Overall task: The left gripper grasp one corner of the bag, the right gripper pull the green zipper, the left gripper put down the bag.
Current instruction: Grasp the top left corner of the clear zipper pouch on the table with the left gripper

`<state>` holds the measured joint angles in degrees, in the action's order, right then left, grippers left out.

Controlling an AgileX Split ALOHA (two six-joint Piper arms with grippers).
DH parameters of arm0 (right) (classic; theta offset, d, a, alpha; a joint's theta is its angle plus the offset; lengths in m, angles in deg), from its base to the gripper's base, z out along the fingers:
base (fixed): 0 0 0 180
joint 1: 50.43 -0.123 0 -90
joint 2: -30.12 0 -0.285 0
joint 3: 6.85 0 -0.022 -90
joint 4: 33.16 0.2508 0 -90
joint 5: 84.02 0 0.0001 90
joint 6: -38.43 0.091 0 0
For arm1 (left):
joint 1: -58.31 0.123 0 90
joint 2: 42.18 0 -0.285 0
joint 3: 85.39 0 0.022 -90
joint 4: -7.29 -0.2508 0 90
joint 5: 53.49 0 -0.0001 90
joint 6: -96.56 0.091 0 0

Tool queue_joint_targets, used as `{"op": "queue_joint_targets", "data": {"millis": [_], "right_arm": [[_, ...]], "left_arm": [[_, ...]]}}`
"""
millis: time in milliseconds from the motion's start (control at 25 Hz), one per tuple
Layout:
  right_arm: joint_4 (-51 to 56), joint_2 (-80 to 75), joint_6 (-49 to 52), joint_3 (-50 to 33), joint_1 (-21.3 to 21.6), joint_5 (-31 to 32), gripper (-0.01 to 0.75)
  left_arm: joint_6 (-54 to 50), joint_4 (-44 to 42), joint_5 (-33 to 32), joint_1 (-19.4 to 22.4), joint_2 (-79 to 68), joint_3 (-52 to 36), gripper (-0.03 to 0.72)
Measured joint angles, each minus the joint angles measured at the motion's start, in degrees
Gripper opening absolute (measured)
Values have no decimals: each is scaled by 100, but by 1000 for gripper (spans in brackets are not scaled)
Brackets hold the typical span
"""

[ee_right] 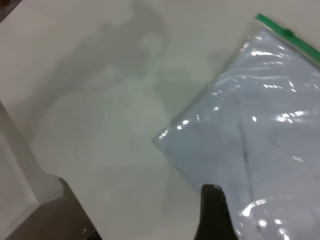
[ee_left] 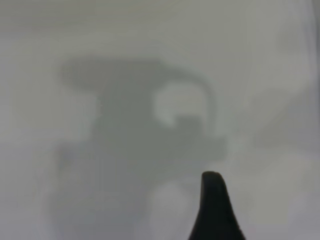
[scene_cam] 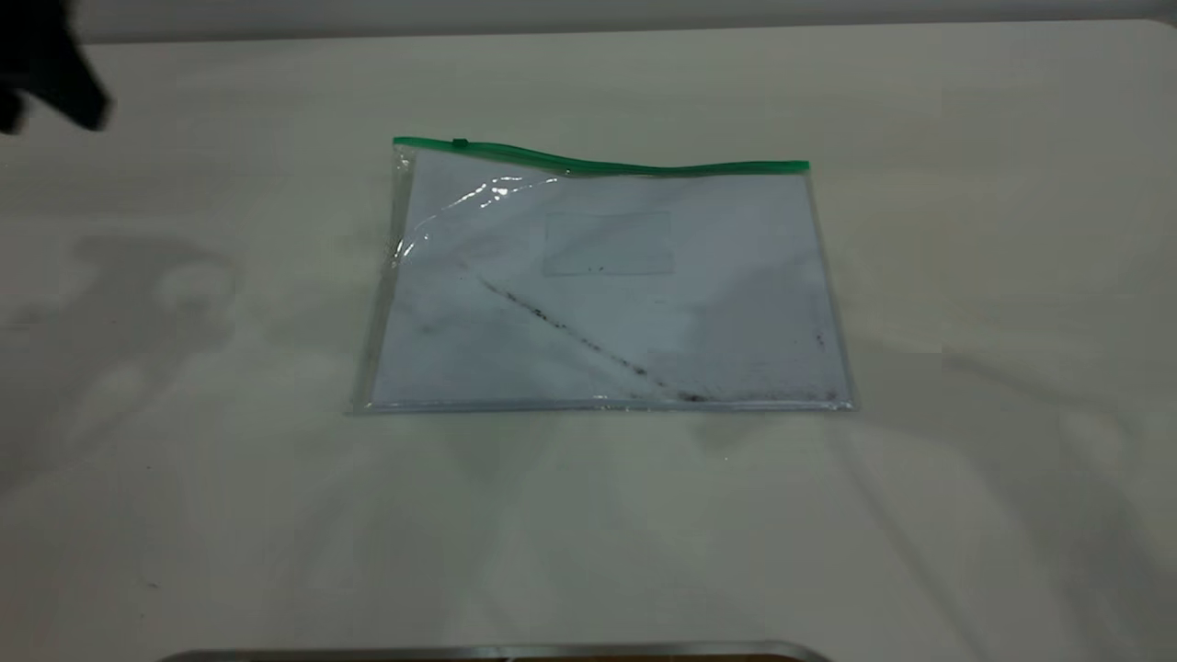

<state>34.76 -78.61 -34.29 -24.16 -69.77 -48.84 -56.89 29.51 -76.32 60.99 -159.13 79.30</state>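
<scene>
The bag [scene_cam: 607,294] lies flat mid-table, clear plastic with white paper and a dark diagonal smudge. The green zipper [scene_cam: 644,166] runs along its far edge, and the small slider [scene_cam: 459,142] sits near the left end. The corner of the bag [scene_cam: 399,147] by the slider is slightly lifted and wrinkled. My left gripper [scene_cam: 51,101] hovers at the far left, well away from the bag. Its wrist view shows one finger [ee_left: 214,210] over bare table, nothing held. My right gripper is outside the exterior view. One finger [ee_right: 214,215] shows above the bag's near edge [ee_right: 240,150], empty.
The white table [scene_cam: 184,460] surrounds the bag. A metal-edged object [scene_cam: 497,653] lies at the front edge. In the right wrist view the table's edge [ee_right: 35,190] drops off to a darker floor.
</scene>
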Motion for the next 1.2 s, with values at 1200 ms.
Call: {"op": "queue_joint_targets", "data": {"millis": [1200], "right_arm": [[30, -289, 0, 373, -18, -286, 562]], "left_arm": [[4212, 4940, -2012, -233, -4190, 3440, 588]]}}
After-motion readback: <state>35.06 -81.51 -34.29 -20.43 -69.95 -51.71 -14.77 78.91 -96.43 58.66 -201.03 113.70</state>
